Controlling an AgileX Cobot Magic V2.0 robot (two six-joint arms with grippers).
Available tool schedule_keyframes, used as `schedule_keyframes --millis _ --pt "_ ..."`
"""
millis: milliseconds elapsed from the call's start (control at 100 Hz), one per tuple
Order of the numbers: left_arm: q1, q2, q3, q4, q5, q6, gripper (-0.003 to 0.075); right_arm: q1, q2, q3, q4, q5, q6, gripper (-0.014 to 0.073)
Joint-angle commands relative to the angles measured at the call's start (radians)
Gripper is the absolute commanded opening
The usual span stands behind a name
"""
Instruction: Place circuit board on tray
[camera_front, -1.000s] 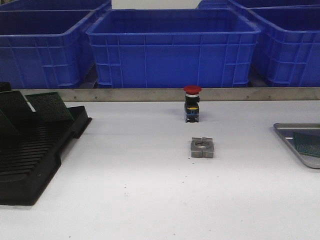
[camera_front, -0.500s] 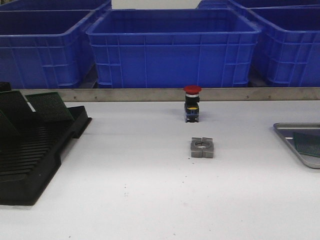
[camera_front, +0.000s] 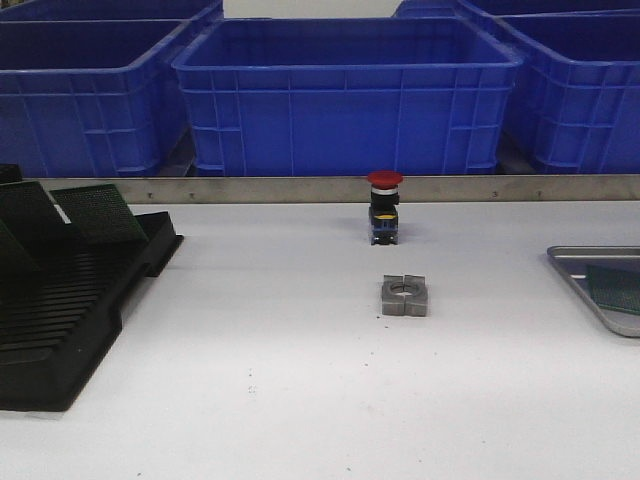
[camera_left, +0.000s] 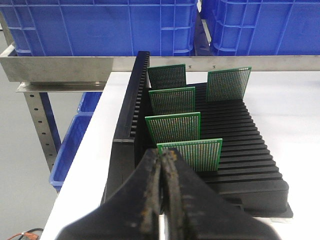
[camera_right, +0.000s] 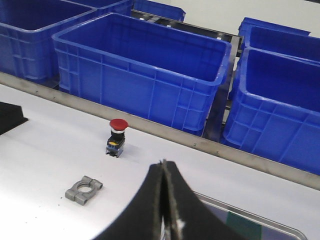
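Note:
Several green circuit boards (camera_left: 172, 127) stand upright in a black slotted rack (camera_left: 240, 135); the rack (camera_front: 70, 310) with boards (camera_front: 100, 213) sits at the table's left in the front view. My left gripper (camera_left: 162, 156) is shut and empty, just before the nearest board (camera_left: 197, 154). The silver tray (camera_front: 580, 262) lies at the table's right edge with one green circuit board (camera_front: 617, 287) in it. In the right wrist view the tray's rim (camera_right: 250, 212) and that board (camera_right: 245, 225) show beside my right gripper (camera_right: 163, 165), which is shut and empty. No arm shows in the front view.
A red-capped push button (camera_front: 384, 208) stands at mid table, with a grey metal clamp block (camera_front: 404, 296) in front of it; both show in the right wrist view, the button (camera_right: 117, 136) and the clamp (camera_right: 83, 189). Blue crates (camera_front: 345, 95) line the back behind a metal rail (camera_front: 300, 189).

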Motion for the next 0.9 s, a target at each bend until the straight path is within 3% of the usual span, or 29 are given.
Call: schedule_keyframes --millis 0,130,370,460,490,580,890 --pt "-0.005 -0.033 0.03 -0.007 -0.072 0.0 -0.0017 -0.004 0.01 -0.013 0.012 -0.116 0.012 -0.0062" --pt "-0.005 -0.033 0.03 -0.007 -0.072 0.0 -0.0017 -0.004 0.01 0.037 -0.142 -0.221 0.174 -0.0062" --pt "-0.005 -0.033 0.03 -0.007 -0.072 0.0 -0.0017 -0.003 -0.094 0.226 -0.786 -0.318 0.874 -0.0062" --pt "-0.005 -0.033 0.03 -0.007 -0.072 0.0 -0.0017 -0.003 -0.168 0.303 -0.929 -0.342 1.059 -0.0062" --pt "-0.005 -0.033 0.03 -0.007 -0.072 0.0 -0.0017 -0.003 -0.189 0.297 -0.984 -0.283 1.088 -0.0062" --pt "-0.005 -0.033 0.03 -0.007 -0.072 0.0 -0.0017 0.002 -0.183 0.298 -1.043 -0.303 1.13 -0.0062" --pt "-0.005 -0.033 0.03 -0.007 -0.072 0.0 -0.0017 0.003 -0.183 0.298 -1.049 -0.314 1.13 -0.0062"
